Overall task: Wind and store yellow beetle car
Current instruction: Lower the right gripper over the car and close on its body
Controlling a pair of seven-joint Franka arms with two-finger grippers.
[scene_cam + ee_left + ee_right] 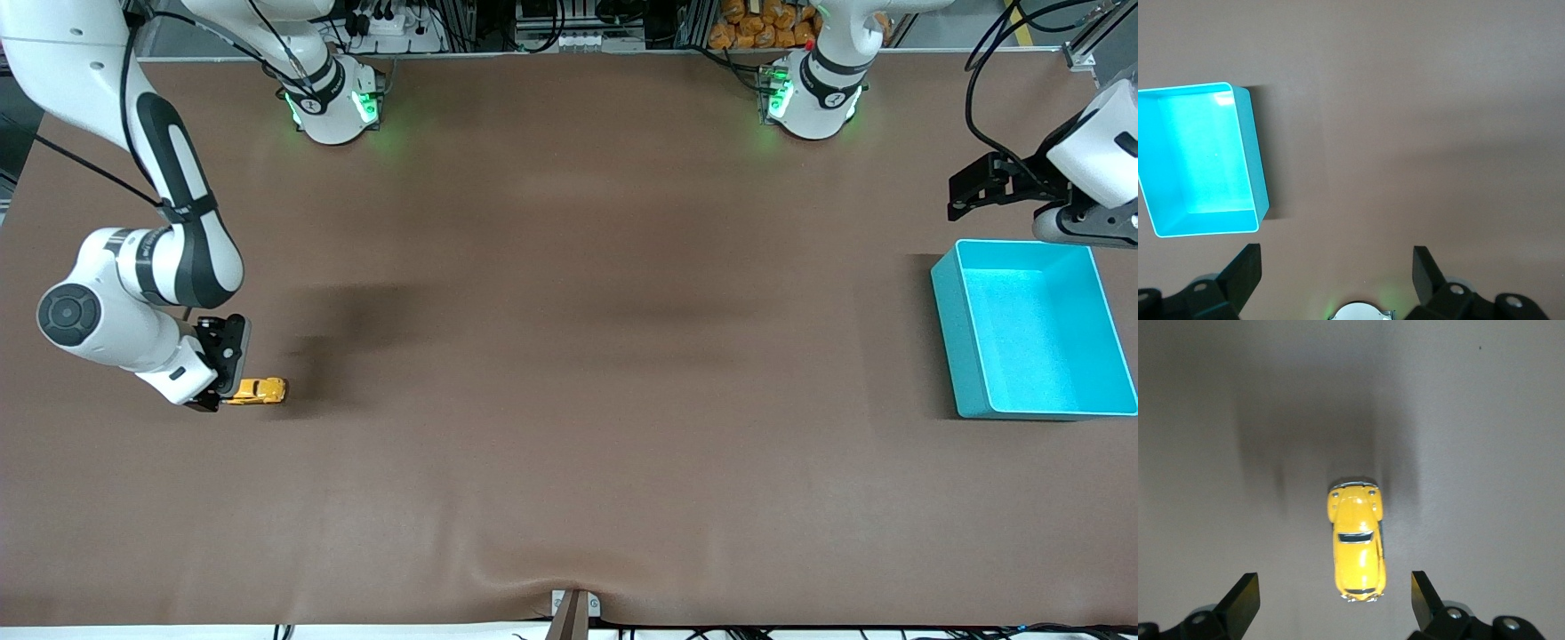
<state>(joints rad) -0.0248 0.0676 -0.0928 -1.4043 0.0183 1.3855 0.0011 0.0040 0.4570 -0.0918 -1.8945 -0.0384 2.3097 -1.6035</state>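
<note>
The yellow beetle car (pixel 258 390) stands on the brown table near the right arm's end. In the right wrist view the car (pixel 1356 543) lies lengthwise between my open fingers, untouched. My right gripper (pixel 220 384) is open, low over the table right beside the car. The turquoise bin (pixel 965 356) stands empty at the left arm's end; it also shows in the left wrist view (pixel 1251 157). My left gripper (pixel 965 191) is open and empty, up in the air beside the bin's edge nearest the arm bases.
The brown mat (pixel 569 356) covers the whole table. A small fold and a bracket (pixel 573 609) sit at the edge nearest the front camera. The two arm bases (pixel 333 107) stand along the table's top edge.
</note>
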